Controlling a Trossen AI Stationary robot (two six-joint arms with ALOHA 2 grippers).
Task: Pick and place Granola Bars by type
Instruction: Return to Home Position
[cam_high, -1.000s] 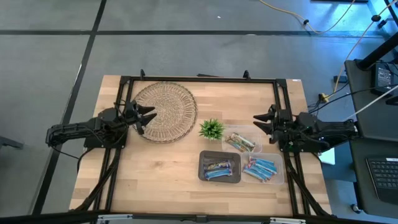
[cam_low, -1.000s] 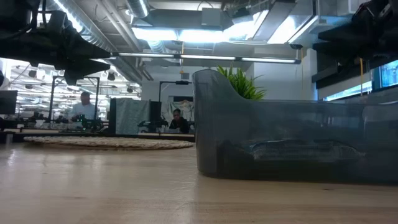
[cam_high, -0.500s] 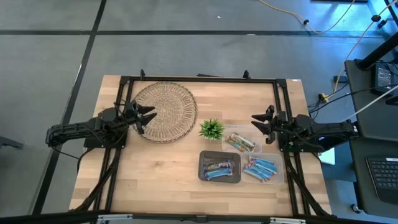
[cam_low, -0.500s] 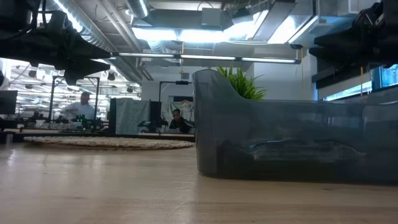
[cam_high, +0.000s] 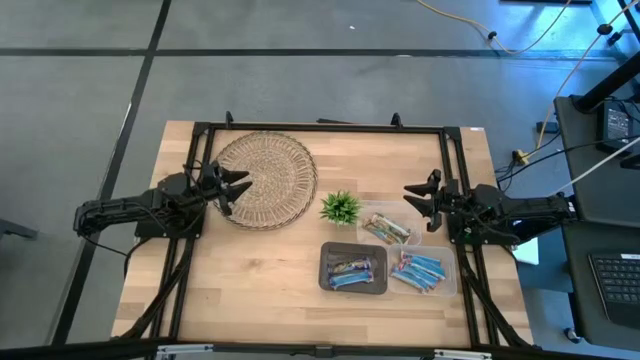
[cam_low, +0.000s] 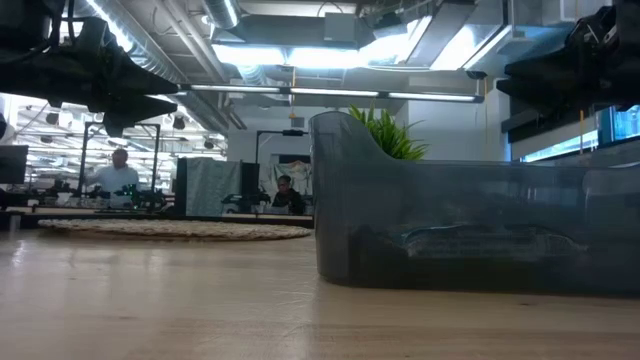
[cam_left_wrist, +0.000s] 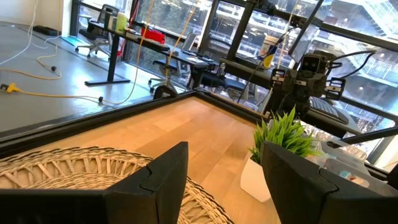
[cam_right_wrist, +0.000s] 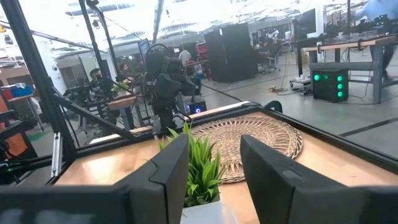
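Observation:
The granola bars lie in three containers on the table's right half: blue and dark ones in a grey tray (cam_high: 353, 267), blue and red ones in a clear tray (cam_high: 420, 271), tan and green ones in another clear tray (cam_high: 388, 227). My left gripper (cam_high: 238, 185) hovers open over the woven mat's (cam_high: 270, 178) left part; my right gripper (cam_high: 414, 198) hovers open just right of the tan-bar tray. Neither holds anything. The grey tray (cam_low: 470, 225) takes up much of the low view's right half, a bar dimly visible inside.
A small green plant (cam_high: 341, 208) in a white pot stands between the mat and the trays. A black frame (cam_high: 320, 127) runs along the table's far edge and down both sides. Bare wood (cam_high: 250, 280) lies on the near left. People sit in the room beyond.
My right gripper has moved slightly toward the table's left, closer to the tan-bar tray, still open. The bars and trays stay where they were.

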